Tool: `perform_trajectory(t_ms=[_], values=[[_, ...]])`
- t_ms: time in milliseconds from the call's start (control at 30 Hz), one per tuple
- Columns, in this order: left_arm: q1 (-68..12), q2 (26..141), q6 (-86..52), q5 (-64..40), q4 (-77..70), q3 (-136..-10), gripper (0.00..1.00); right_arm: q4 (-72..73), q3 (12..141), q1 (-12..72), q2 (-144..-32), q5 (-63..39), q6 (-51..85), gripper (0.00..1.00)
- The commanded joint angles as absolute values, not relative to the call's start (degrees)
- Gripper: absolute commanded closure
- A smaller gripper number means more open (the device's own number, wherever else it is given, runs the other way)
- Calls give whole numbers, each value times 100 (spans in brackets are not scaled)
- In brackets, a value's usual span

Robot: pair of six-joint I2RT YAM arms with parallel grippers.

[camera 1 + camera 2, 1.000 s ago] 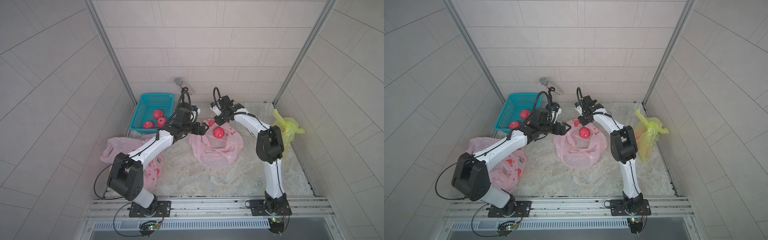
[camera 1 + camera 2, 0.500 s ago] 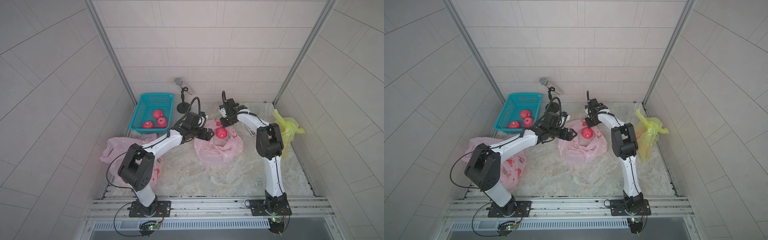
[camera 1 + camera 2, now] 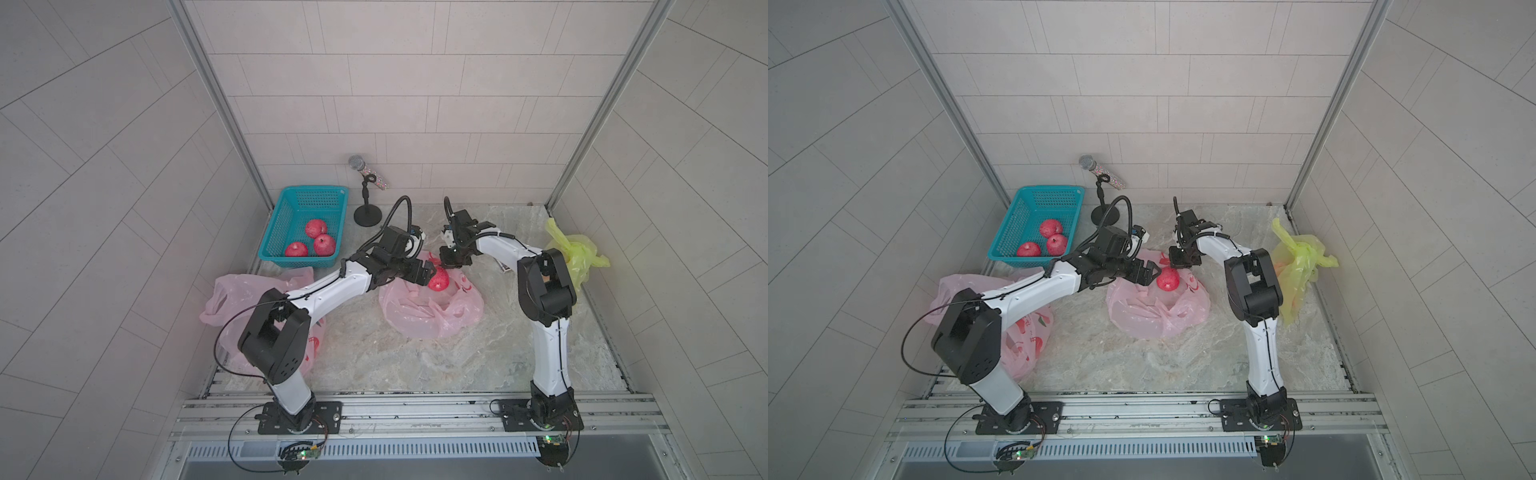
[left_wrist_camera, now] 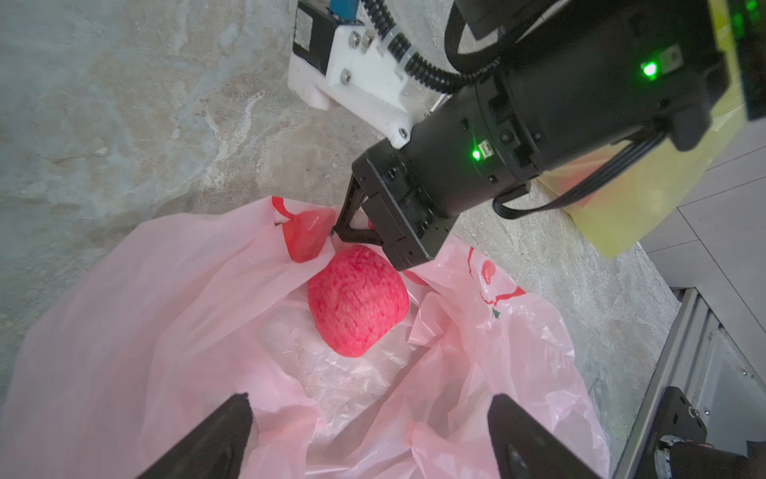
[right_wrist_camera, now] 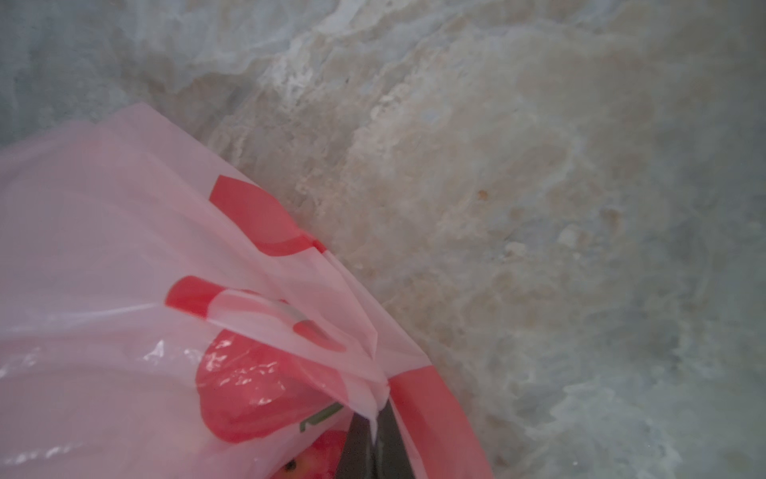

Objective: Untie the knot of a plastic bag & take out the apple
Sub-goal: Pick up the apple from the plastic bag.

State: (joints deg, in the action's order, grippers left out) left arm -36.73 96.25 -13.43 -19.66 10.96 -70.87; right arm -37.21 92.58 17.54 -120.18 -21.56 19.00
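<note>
the pink bag (image 3: 432,316) lies near the middle of the desk (image 3: 457,365) with its mouth spread wide. the apple (image 3: 438,281) sits inside it, bare to view, toward the far rim. your right gripper (image 5: 373,431) is clenched on a gathered fold of that far rim. in the right wrist view you see the plastic pinched between its closed fingers (image 5: 356,450) and drawn into pleats. your left gripper (image 4: 369,404) is released, its jaws spread wide above the open mouth of the bag, with the apple ahead of them and nothing held. in both top views its tip is just beside the apple; whether it touches, you cannot tell. on your left side, a teal basket (image 3: 297,262) near the back corner holds three red apples (image 3: 316,239). a second pink bag (image 3: 226,291) lies partly under the left arm. a microphone (image 3: 368,171) on a stand rises just beside the basket, and a yellow bag (image 3: 577,253) sits at the right edge of the desk.
</note>
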Motion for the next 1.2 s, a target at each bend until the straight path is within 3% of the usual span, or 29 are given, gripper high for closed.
perform_trajectory(t_ms=[0, 767, 1167], values=[[-3804, 9463, -1164, -1828, 1192, -7155, 5, -3440, 9021, 1870, -11626, -2342, 2399, 100], [-4097, 9349, -1337, -1914, 1252, -7006, 14, -3727, 8926, 1811, -11350, -2364, 2249, 100], [-4181, 10281, -1458, -1607, 1108, -7208, 13, -3615, 8777, 1543, -11382, -2454, 2305, 100]])
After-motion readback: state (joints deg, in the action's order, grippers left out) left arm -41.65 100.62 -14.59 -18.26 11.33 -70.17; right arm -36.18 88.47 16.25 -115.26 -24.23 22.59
